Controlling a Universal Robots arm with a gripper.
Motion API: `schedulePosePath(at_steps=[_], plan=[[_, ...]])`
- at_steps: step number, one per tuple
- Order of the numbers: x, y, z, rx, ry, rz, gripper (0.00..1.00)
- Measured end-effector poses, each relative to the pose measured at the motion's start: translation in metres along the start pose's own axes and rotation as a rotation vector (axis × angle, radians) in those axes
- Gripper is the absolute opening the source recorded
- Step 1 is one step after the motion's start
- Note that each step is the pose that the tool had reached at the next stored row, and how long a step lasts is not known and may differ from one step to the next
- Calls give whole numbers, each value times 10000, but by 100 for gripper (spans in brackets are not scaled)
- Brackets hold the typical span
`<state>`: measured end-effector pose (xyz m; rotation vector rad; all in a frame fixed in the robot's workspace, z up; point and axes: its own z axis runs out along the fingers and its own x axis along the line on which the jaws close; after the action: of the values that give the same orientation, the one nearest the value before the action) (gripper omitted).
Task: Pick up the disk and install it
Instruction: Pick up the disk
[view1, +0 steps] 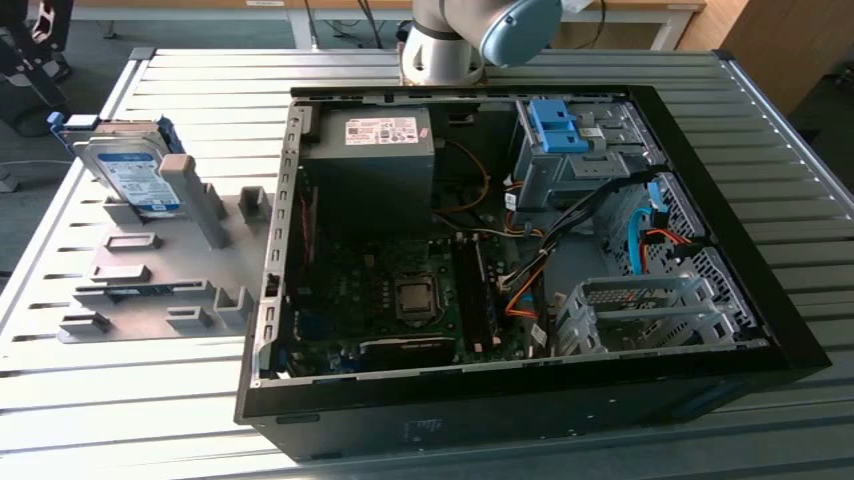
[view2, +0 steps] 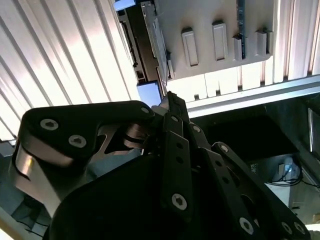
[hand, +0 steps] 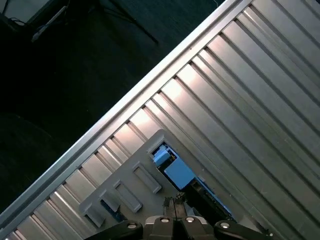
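Observation:
The disk (view1: 134, 170), a silver drive with a white-and-blue label in a blue bracket, stands on edge in the grey slotted holder (view1: 160, 280) on the table, at the exterior view's left. In the first wrist view its blue bracket end (hand: 172, 167) shows from above, just past my gripper (hand: 173, 204). My gripper hangs well above the holder, apart from the disk. In the second wrist view the black finger links converge at the gripper (view2: 170, 97), whose jaws are shut with nothing between them. The holder (view2: 215, 45) lies beyond them.
An open black computer case (view1: 747, 330) lies on the slatted metal table (view1: 160, 420). Inside are a grey power supply box (view1: 374, 150), a bare blue bracket (view1: 554, 125), cables and a metal drive cage (view1: 641, 310). The arm's joint (view1: 467, 40) stands behind the case.

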<state>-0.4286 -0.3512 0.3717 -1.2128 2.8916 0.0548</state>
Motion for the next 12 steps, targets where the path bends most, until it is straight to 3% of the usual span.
schedulePosePath(at_steps=[12], plan=[[0,0,9,-40,65,-2168,11]])
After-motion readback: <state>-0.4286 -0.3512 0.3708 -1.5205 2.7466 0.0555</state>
